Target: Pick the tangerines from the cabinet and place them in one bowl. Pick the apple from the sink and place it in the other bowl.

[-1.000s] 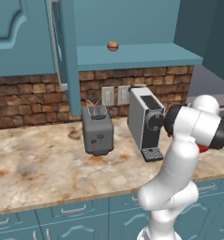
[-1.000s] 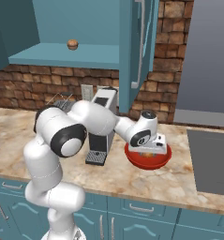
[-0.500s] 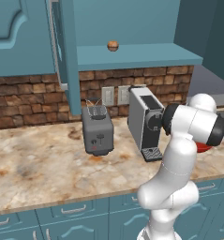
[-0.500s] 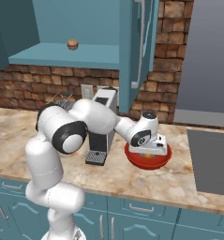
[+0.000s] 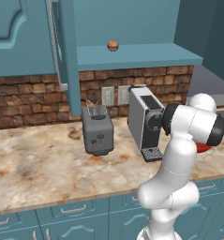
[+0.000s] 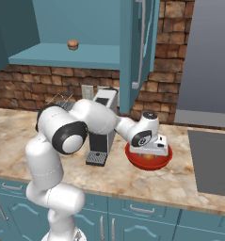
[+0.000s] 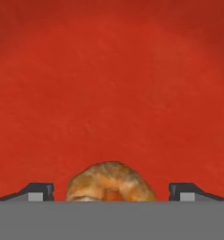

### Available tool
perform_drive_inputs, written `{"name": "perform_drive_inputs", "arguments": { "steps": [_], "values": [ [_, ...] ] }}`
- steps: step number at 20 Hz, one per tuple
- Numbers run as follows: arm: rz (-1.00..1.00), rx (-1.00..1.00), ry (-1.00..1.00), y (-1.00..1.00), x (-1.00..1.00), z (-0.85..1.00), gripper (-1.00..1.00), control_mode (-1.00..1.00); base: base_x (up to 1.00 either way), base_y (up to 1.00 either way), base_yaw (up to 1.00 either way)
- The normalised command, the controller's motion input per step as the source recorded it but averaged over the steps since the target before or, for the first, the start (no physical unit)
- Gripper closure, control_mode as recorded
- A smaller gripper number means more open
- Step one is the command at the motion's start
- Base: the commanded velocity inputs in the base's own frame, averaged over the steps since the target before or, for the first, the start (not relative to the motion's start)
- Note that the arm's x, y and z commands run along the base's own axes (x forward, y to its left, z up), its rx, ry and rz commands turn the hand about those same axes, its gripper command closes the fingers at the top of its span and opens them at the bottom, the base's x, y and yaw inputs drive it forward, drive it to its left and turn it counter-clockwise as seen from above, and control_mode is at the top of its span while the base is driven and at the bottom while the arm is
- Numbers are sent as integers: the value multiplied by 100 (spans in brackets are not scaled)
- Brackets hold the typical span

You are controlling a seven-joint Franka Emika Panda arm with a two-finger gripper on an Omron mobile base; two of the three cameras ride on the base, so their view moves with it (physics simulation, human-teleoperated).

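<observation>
My gripper (image 6: 154,148) hangs low over the red bowl (image 6: 147,164), whose edge also peeks out behind my arm (image 5: 203,148). In the hand view the gripper (image 7: 111,193) is open. A mottled orange-brown tangerine (image 7: 111,182) lies on the bowl's red floor (image 7: 113,84) between the fingertips (image 7: 41,191), with a small gap on each side. The other tangerine (image 5: 113,45) (image 6: 73,44) sits on the teal shelf of the cabinet (image 5: 132,55) (image 6: 62,54), whose door (image 5: 66,51) stands open. The apple and the other bowl are out of view.
A grey toaster (image 5: 97,130) and a silver coffee machine (image 5: 144,123) (image 6: 102,127) stand on the marbled counter (image 5: 43,168) left of the bowl. A dark grey panel (image 6: 212,160) lies in the counter right of the bowl; I cannot tell whether it is the sink.
The jaws have opened and let go of the tangerine, which now rests in the red bowl. The arm has barely moved.
</observation>
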Motion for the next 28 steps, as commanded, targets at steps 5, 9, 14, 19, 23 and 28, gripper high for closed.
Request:
{"name": "perform_drive_inputs", "arguments": {
  "steps": [5,9,14,19,23,28],
  "values": [
    [0,0,-11,0,-9,29,-100,-100,0,0,0],
    [0,0,-15,0,-18,23,-100,-100,0,0,0],
    [0,0,-24,0,-11,0,-100,-100,0,0,0],
    [0,0,-35,0,-24,13,-100,-100,0,0,0],
    [0,0,-27,0,-35,38,-100,-100,0,0,0],
    [0,0,-20,7,-46,37,-100,-100,0,0,0]
  ]
}}
